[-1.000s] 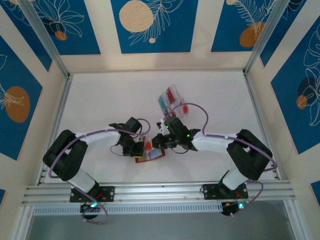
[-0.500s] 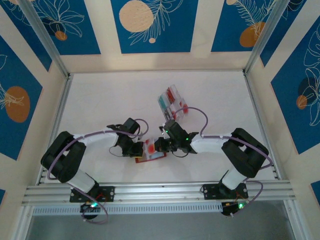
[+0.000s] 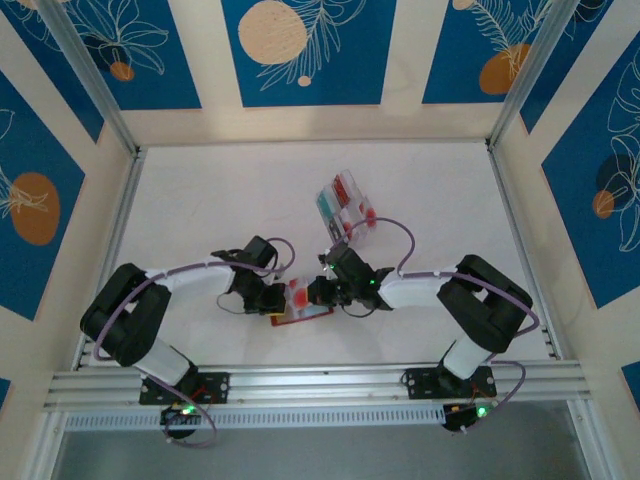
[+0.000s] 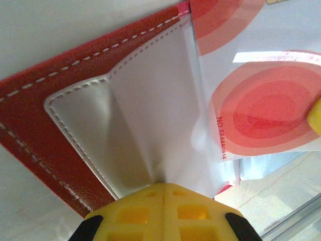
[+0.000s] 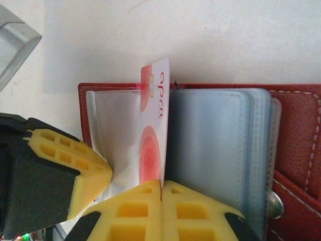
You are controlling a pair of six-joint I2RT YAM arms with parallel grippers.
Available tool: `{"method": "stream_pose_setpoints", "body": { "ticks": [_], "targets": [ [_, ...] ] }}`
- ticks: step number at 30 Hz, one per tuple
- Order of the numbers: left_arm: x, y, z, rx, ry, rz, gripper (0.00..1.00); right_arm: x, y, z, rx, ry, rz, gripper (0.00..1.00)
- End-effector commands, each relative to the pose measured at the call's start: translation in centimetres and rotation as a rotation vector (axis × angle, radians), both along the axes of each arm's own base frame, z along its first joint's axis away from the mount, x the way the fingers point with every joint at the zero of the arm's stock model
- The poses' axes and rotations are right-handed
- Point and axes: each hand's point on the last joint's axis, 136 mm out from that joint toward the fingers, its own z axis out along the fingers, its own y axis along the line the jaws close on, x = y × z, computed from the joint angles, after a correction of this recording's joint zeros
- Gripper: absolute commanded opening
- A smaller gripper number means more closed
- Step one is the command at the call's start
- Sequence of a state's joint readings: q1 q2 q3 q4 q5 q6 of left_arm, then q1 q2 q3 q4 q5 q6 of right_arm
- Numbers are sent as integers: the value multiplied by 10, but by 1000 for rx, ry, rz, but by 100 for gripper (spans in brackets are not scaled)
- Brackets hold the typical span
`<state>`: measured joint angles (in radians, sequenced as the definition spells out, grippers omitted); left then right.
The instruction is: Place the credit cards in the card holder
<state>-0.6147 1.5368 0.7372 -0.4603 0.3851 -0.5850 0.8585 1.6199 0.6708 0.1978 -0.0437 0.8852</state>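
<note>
Open red card holder [image 3: 303, 308] lies lower centre of the top view on the white table [image 3: 200, 200]. Right gripper [image 5: 161, 188], bottom centre, is clenched on a red-and-white credit card [image 5: 156, 120] standing on edge over the holder. Left gripper [image 4: 163, 193], bottom centre, pinches the holder's clear pocket [image 4: 145, 100]

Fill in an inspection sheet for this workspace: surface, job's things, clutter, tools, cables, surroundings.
Surface: white table.
Job's things: red wallet lies open; a red-and-white card stands on edge beside a clear pocket.
Clutter: clear box with coloured items inside, behind the wallet.
Tools: left tool shut on the pocket; right tool shut on the card.
Cables: purple cables run along both arms.
Surroundings: blue-and-cream panels; metal rail at the near edge.
</note>
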Motion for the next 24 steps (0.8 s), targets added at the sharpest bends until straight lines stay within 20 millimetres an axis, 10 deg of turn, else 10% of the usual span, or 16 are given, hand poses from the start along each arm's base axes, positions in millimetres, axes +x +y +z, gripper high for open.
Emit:
{"method": "stream_pose_setpoints", "body": {
  "ticks": [1,24],
  "targets": [
    [-16,24,-17,94,66,30,0,-17,-16,-23,-83,70,-10,0],
    [-18,25,-29,87,81,66,0,-51,-33,-43,-126,237,73,0]
  ]
}}
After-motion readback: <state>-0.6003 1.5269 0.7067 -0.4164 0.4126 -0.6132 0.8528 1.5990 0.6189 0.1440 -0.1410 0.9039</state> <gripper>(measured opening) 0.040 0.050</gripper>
